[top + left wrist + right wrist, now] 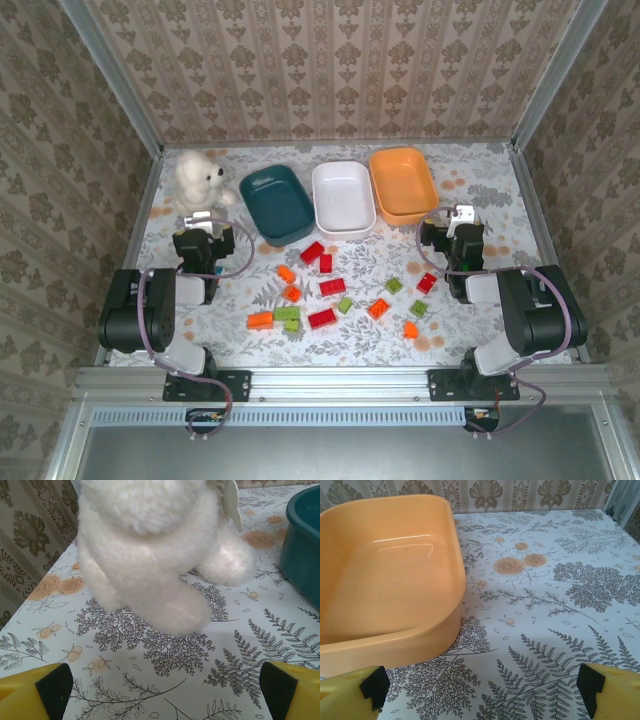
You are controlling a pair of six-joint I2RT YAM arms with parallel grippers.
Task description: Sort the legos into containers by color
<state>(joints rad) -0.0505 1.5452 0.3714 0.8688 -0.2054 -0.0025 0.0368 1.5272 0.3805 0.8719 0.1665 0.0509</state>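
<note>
- Bolted at the near edge of the table [480,190], the left arm [140,310] and right arm [530,310] fold forward over the patterned cloth.
- Next, the legos [332,287] lie loose on the table between the two arms: five red, five orange and about five light green. Two green ones touch, so that count is unsure.
- Past them, the left gripper [205,225] has its yellow fingers [30,695] spread wide with nothing between them. It faces the plush bear [150,555].
- Opposite, the right gripper [460,220] also has its fingers [345,695] wide apart and bare, just short of the orange dish [385,570].
- Farther back, the three containers stand side by side in a row, edges nearly touching: teal dish [277,205], white dish [343,197], then the orange one. All three are bare inside.
- On the teal dish's far wall sits a pale mark, too small to read.
- Farthest left, one plush bear sits just beside the teal dish.
</note>
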